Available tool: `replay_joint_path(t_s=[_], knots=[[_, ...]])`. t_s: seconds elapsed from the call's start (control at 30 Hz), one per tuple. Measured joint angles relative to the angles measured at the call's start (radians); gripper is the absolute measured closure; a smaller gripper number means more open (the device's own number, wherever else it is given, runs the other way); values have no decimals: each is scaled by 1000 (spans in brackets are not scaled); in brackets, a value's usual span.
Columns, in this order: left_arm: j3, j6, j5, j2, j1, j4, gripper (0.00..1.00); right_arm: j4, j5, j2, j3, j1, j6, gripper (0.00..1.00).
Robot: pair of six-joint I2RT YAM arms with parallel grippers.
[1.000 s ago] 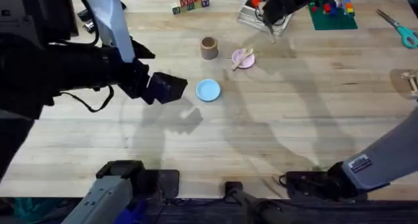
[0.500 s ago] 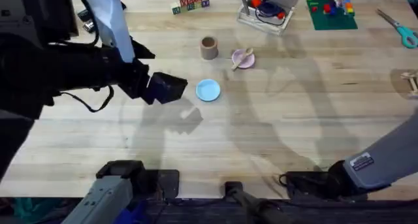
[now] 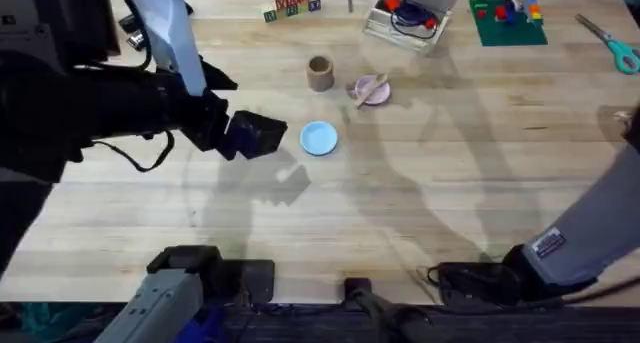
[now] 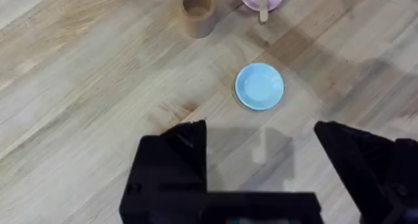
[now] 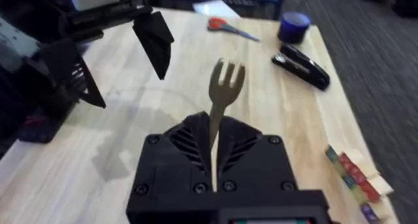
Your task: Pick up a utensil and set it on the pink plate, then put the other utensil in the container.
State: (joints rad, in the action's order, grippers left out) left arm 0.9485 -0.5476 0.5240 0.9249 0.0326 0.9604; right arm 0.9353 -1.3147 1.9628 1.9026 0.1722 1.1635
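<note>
Clamping the other utensil (image 5: 222,96) tines-up, my right gripper (image 5: 214,160) has its fingers pressed together on the handle. I see the utensil (image 3: 369,86) lying across the pink plate (image 3: 379,93) in the upper middle of the overhead frame, the container (image 3: 319,73) just left of it. My left gripper (image 4: 261,152) hangs with fingers apart over the surface (image 3: 420,203), near the blue plate (image 4: 259,86).

Utensil (image 3: 370,88) lies on plate (image 3: 379,94), right of container (image 3: 319,73).
</note>
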Motion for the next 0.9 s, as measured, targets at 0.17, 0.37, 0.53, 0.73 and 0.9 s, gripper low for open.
replay_joint_path(t_s=[0.17,0.37,0.53,0.73,0.9], knots=[[0,0,0,0,0,0,6,-13,-75,110,0,0,64,970],[0,0,0,0,0,0,6,-71,-101,182,0,9,90,970],[0,0,0,0,0,0,6,-96,-103,211,0,45,95,972],[0,0,0,0,0,0,6,-119,-104,236,0,72,98,970],[0,0,0,0,0,0,6,-167,-104,273,0,69,100,970]])
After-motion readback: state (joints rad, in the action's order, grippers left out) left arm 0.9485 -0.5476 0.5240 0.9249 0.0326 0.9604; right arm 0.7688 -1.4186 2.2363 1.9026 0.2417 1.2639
